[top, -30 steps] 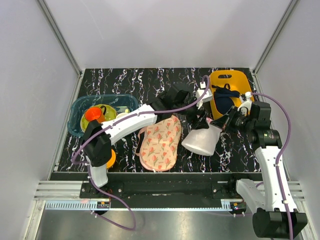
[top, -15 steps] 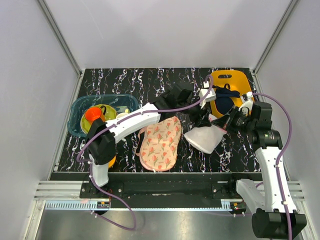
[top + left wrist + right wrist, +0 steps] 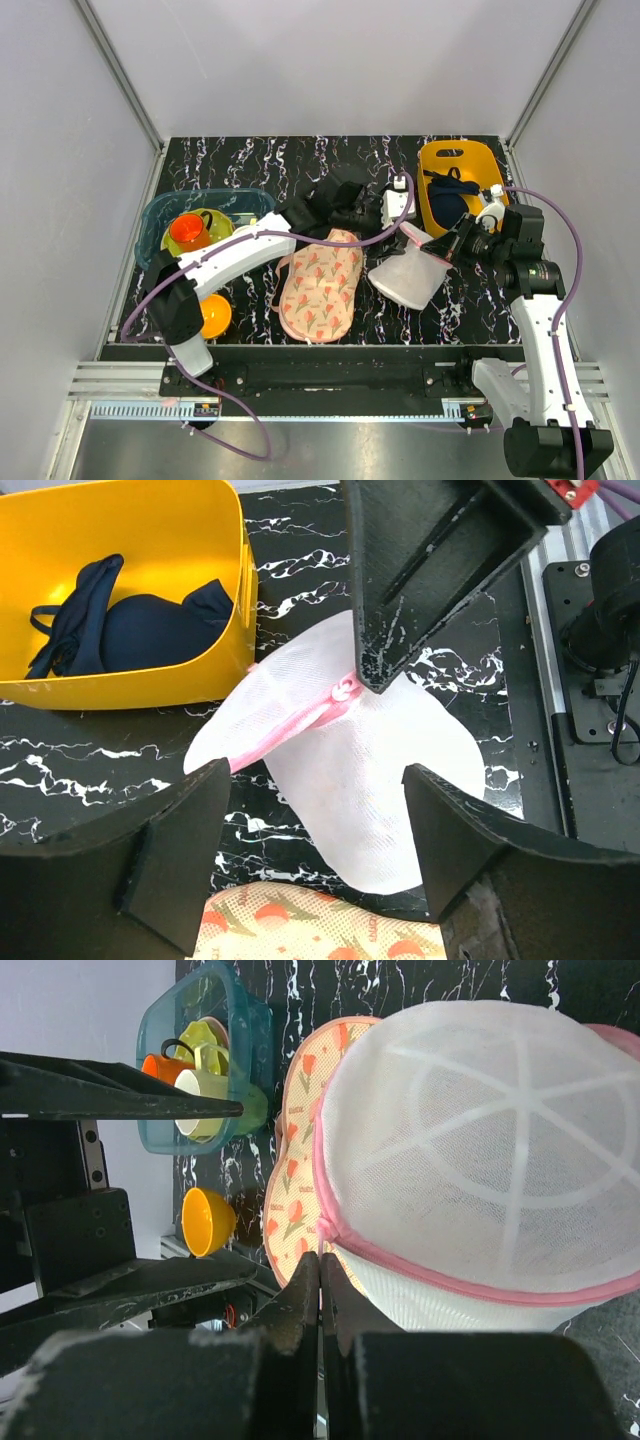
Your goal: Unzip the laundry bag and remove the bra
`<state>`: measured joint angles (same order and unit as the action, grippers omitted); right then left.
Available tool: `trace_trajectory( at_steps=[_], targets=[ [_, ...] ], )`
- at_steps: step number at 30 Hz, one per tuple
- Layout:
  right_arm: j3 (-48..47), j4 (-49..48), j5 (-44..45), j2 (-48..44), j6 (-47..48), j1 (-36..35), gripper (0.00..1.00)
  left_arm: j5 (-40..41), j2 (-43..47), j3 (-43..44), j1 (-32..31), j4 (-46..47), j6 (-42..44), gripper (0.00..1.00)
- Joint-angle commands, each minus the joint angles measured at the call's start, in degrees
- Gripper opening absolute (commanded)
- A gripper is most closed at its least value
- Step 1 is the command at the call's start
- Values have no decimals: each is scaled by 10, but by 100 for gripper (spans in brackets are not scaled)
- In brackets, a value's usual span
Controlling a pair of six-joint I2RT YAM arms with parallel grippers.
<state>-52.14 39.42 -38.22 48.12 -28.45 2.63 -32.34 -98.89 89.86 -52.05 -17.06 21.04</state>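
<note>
The laundry bag, a white mesh dome with pink zipper trim, hangs right of centre above the black marble table. My right gripper is shut on the pink zipper pull at the bag's rim. Just above and behind the bag hovers my left gripper, open and touching nothing, with the bag below the gap. The bra is in the yellow bin.
A floral peach pad lies left of the bag. A yellow bin at the back right holds the dark navy bra. At the left are a blue basket of cups and an orange bowl.
My left gripper moved a little up and left, staying close to the bag's rim. The bag has shifted and flattened a little. The right gripper has kept its hold.
</note>
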Motion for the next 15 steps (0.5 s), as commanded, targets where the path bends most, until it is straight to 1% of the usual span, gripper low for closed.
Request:
trace_trajectory(
  at_steps=[1,5,11,15],
  targets=[
    [-9,-15,-20,-6,7,-2,0,-36,22,-23,0,75,45,77],
    [-13,-15,-22,-5,8,-2,0,-50,-9,-1,-7,79,36,77],
    [-12,-15,-21,-5,7,-2,0,-62,-53,36,-18,71,30,76],
    [-11,-15,-22,-5,6,-2,0,-69,-72,48,-20,70,21,70]
  ],
)
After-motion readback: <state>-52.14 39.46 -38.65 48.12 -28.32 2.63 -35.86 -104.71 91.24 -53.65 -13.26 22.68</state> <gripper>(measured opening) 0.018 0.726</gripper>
